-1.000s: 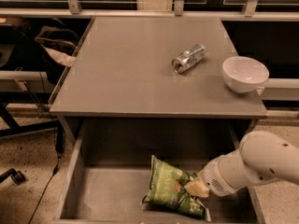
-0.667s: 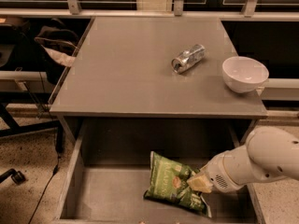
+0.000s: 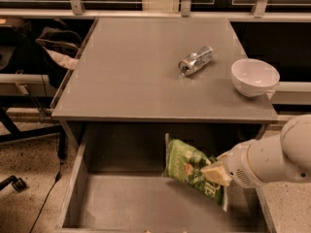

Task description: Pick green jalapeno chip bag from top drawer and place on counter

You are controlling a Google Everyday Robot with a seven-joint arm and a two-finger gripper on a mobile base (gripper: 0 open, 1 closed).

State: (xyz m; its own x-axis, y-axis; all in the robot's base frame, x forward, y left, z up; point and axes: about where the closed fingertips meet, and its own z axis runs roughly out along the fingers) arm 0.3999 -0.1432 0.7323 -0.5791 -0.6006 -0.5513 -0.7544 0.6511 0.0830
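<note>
The green jalapeno chip bag (image 3: pixel 187 166) hangs tilted in the air above the floor of the open top drawer (image 3: pixel 131 200), below the front edge of the counter (image 3: pixel 141 72). My gripper (image 3: pixel 217 173) reaches in from the right on a white arm and is shut on the bag's right side, its pale fingers (image 3: pixel 216 174) pinching the bag. The bag's right edge is partly hidden behind the fingers.
A crushed silver can (image 3: pixel 196 60) lies on the counter right of centre. A white bowl (image 3: pixel 254 76) stands at the counter's right edge. A chair with a bag (image 3: pixel 56 47) stands left of the counter. The drawer's side walls (image 3: pixel 73 183) flank the bag.
The bag has been lifted off the drawer floor and now hangs higher, near the counter's front edge. My gripper rose with it and kept its hold.
</note>
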